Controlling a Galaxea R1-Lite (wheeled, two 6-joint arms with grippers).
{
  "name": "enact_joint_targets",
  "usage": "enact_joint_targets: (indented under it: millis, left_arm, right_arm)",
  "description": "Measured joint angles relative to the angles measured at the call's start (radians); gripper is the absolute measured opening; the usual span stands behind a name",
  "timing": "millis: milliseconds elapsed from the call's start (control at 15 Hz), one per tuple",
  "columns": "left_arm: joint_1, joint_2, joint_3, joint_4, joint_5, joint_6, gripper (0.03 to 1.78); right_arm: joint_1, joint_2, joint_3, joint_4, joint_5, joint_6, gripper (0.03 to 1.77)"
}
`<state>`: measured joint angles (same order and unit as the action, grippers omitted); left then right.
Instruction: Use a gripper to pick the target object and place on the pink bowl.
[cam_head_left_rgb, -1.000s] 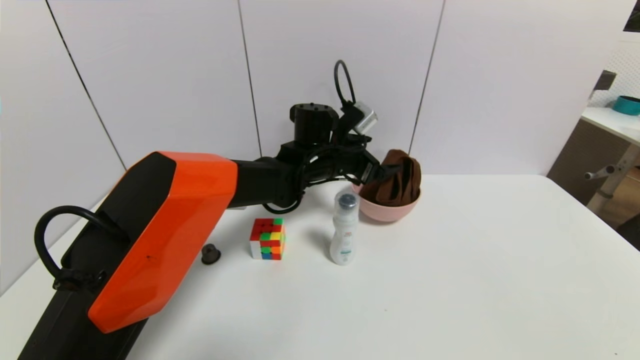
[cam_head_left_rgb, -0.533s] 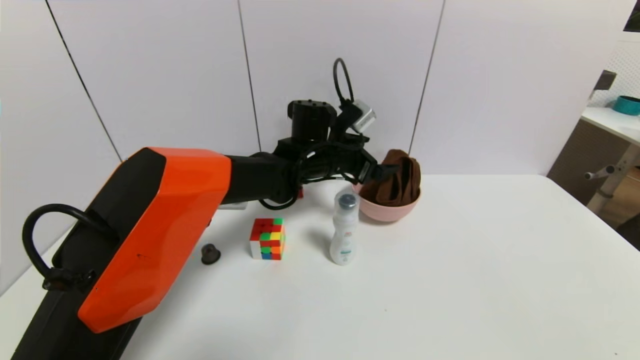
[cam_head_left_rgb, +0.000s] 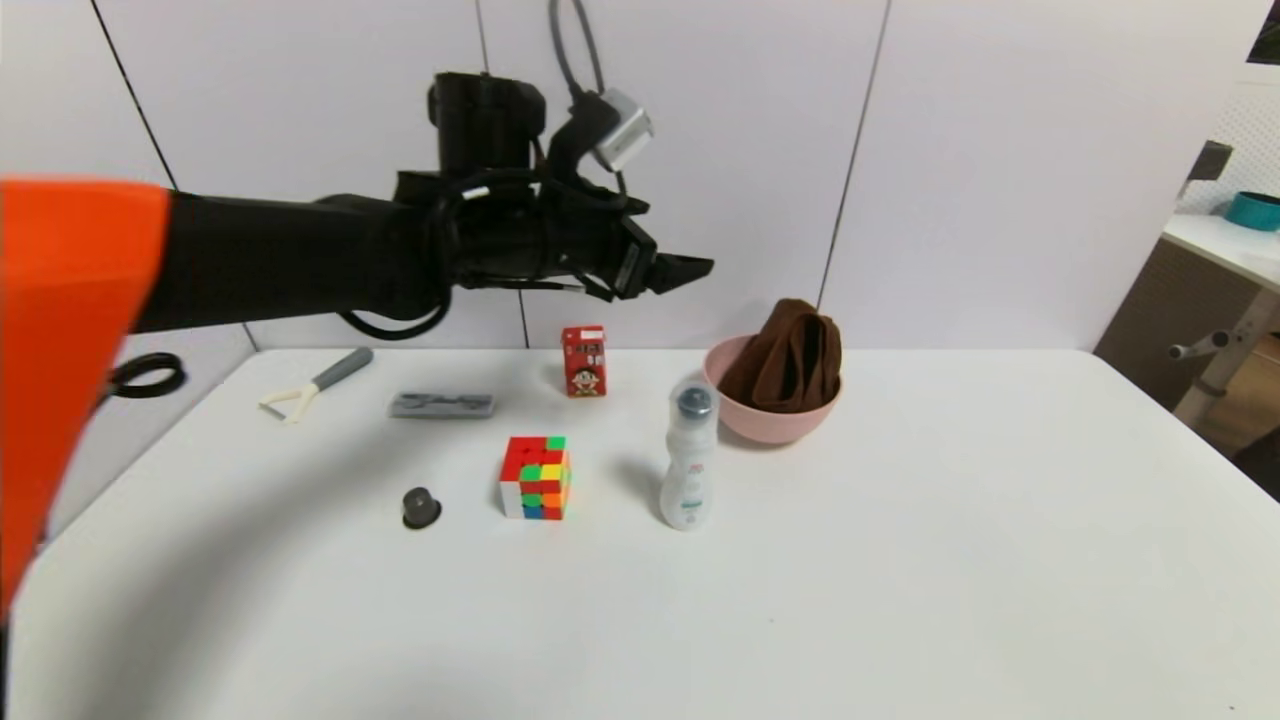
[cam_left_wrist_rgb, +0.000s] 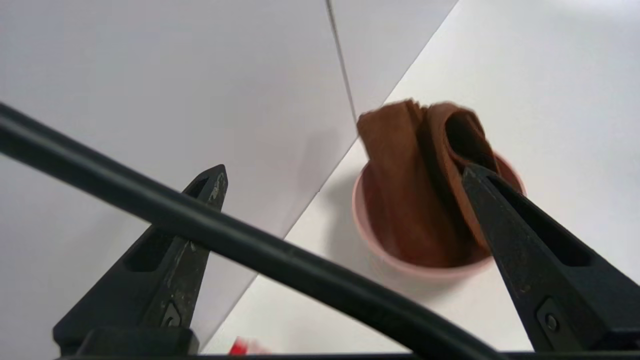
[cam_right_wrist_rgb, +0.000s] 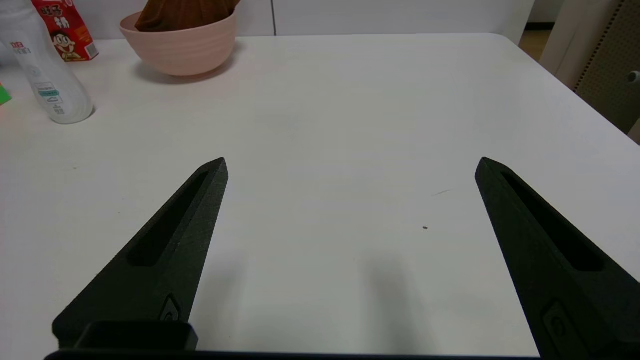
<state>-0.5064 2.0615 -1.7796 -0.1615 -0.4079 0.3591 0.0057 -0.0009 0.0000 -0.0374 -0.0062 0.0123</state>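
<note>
The dark brown folded towel (cam_head_left_rgb: 790, 358) stands upright inside the pink bowl (cam_head_left_rgb: 775, 420) at the back of the white table, sticking up above the rim. In the left wrist view the towel (cam_left_wrist_rgb: 415, 185) and the bowl (cam_left_wrist_rgb: 400, 267) lie beyond the jaws. My left gripper (cam_head_left_rgb: 690, 268) hangs high in the air to the left of the bowl, open and empty, well clear of the towel. My right gripper (cam_right_wrist_rgb: 350, 165) is open low over bare table, far from the bowl (cam_right_wrist_rgb: 182, 47); it does not show in the head view.
A white bottle (cam_head_left_rgb: 689, 458) stands just in front-left of the bowl. A multicoloured puzzle cube (cam_head_left_rgb: 536, 477), a small dark cap (cam_head_left_rgb: 421, 507), a red carton (cam_head_left_rgb: 584, 361), a grey flat packet (cam_head_left_rgb: 442, 404) and a peeler (cam_head_left_rgb: 315, 385) lie on the left half.
My left gripper has drawn back from the towel, rising and moving left, away from the bowl. The towel stays in the bowl.
</note>
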Motion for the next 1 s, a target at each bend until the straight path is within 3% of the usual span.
enact_joint_targets:
  millis: [533,800,1000]
  left_arm:
    - [0.171,-0.661,0.692,0.065,0.043,-0.019,1.69]
    - [0.256,-0.998,1.034,0.054,0.049,-0.095,1.69]
    - [0.311,-1.216,1.251,-0.019,0.058,-0.187,1.69]
  right_arm:
    - [0.0,0.0,0.0,0.0,0.0,0.0,1.71]
    - [0.0,0.0,0.0,0.0,0.0,0.0,1.71]
    - [0.0,0.0,0.0,0.0,0.001,0.0,1.71]
